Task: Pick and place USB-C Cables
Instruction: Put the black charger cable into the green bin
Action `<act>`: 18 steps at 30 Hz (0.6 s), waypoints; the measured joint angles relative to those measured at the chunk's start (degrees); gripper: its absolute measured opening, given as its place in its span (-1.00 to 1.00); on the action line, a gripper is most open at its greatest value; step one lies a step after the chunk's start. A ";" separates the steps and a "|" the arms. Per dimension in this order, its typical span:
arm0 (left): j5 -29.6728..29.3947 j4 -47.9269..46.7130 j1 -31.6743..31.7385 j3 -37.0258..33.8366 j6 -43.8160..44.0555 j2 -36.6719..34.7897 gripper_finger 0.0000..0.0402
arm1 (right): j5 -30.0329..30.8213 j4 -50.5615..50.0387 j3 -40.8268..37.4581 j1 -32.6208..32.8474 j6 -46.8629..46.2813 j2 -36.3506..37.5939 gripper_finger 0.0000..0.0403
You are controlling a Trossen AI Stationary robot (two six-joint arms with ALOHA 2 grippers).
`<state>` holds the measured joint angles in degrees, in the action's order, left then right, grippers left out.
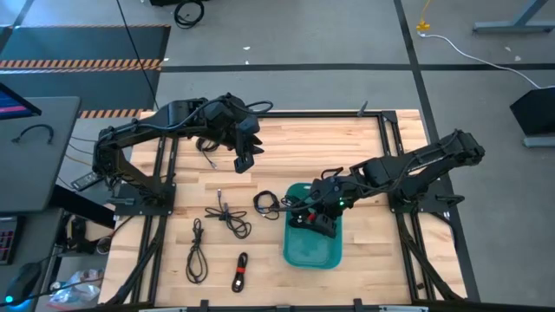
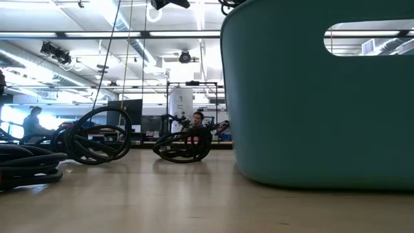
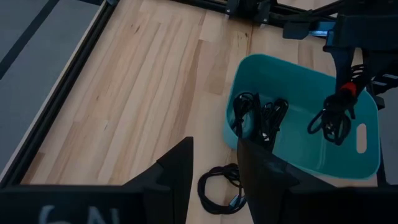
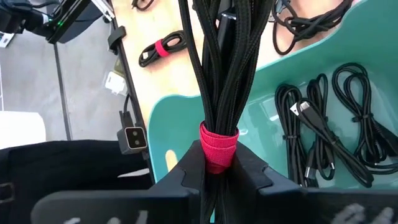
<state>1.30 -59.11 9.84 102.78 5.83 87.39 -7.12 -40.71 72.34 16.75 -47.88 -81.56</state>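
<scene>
Right end effector point(image 4: 217, 171) clenched on red-banded cable bundle point(image 4: 217, 74) above teal tub point(image 1: 314, 251); left end effector point(image 3: 214, 180) released.

Teal tub point(image 3: 298, 74) is seen on wooden table point(image 3: 143, 93). Black cable bundles point(image 3: 258, 118) lie inside the tub; a red-banded bundle point(image 3: 336, 115) is held over it by the right gripper point(image 3: 346, 93); one coil point(image 3: 221, 186) lies just beside it.
</scene>
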 joint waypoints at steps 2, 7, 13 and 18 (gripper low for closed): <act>0.00 0.00 -0.01 0.00 0.00 0.00 -0.35 | -0.08 0.00 0.00 0.02 0.31 0.00 -0.78; 0.00 0.00 0.01 0.00 0.02 0.00 -0.35 | -0.82 -0.10 0.00 0.37 3.12 0.00 -0.78; 0.00 0.00 0.01 0.00 0.02 0.00 -0.35 | -3.26 -4.96 -0.01 0.66 6.06 0.00 -0.78; 0.00 0.02 0.01 0.00 0.02 0.00 -0.35 | -3.45 -11.42 -0.04 0.79 8.28 0.00 -0.78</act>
<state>1.30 -59.09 9.85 102.78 5.85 87.39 -10.57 -52.13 72.29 17.54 -39.60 -81.56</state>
